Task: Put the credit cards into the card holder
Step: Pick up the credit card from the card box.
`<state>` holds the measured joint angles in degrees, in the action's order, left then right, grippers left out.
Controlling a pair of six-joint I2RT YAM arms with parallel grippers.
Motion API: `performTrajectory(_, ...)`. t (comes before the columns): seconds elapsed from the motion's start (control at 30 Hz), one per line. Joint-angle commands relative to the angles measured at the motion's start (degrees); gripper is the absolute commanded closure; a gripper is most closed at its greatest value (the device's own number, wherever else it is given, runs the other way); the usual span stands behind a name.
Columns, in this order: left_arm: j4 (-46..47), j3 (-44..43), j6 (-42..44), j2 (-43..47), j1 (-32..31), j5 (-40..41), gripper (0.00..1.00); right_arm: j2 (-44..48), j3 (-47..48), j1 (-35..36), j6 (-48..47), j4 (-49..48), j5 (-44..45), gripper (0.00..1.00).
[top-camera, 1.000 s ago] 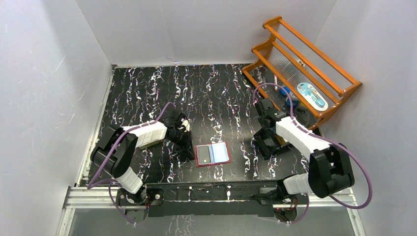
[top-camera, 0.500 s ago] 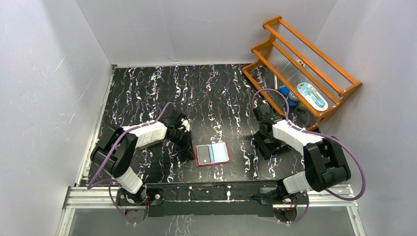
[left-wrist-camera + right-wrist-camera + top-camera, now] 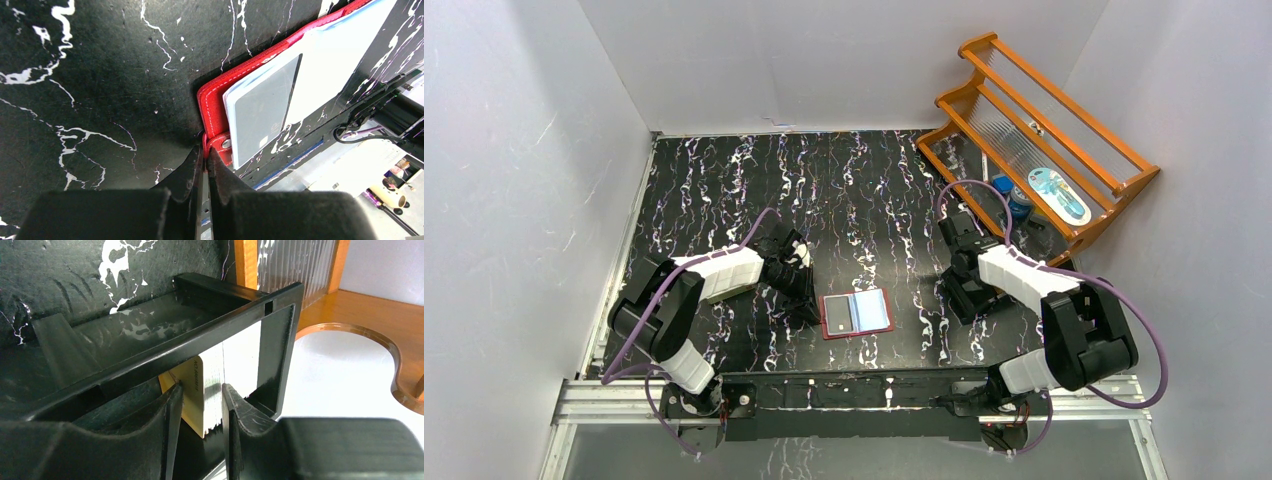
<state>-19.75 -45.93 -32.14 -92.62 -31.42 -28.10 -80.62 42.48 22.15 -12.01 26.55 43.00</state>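
Observation:
The dark red card holder (image 3: 856,313) lies open on the black marbled table, pale pockets up. In the left wrist view the card holder (image 3: 212,100) has a grey card (image 3: 262,110) in its near pocket. My left gripper (image 3: 814,312) (image 3: 205,147) is shut on the holder's red snap tab at its left edge. My right gripper (image 3: 965,278) (image 3: 201,388) reaches down into the black open box (image 3: 225,315). Its fingers are closing on a standing stack of credit cards (image 3: 192,385), an orange-yellow one on the left and pale ones beside it.
The black box (image 3: 984,300) stands right of the holder. A wooden rack (image 3: 1044,150) at the back right holds a blue-white item (image 3: 1057,193) and a blue-capped bottle (image 3: 1016,203). White walls stand at the left, back and right. A metal rail (image 3: 844,395) runs along the near edge.
My right arm drew in and lowered its gripper into the black box during the first half second, then stayed still. The left arm and the card holder have not moved.

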Motion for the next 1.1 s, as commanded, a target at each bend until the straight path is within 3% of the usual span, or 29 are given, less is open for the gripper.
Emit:
performTrajectory(0.0, -1.2, -0.7, 0.3, 1.2, -0.2, -1.5, 1.00, 2.4, 1.8, -0.2, 0.1, -0.9, 2.6, 0.59)
performTrajectory(0.77, -1.1, -0.8, 0.2, 0.8, -0.1, -1.7, 1.00, 2.7, 4.4, -0.1, 1.2, 1.8, 1.4, 0.71)
performTrajectory(1.07, -1.0, -0.8, -0.3, 0.7, -0.1, -1.7, 1.00, 3.5, 5.8, -0.2, 3.0, 5.1, -3.3, 0.80)
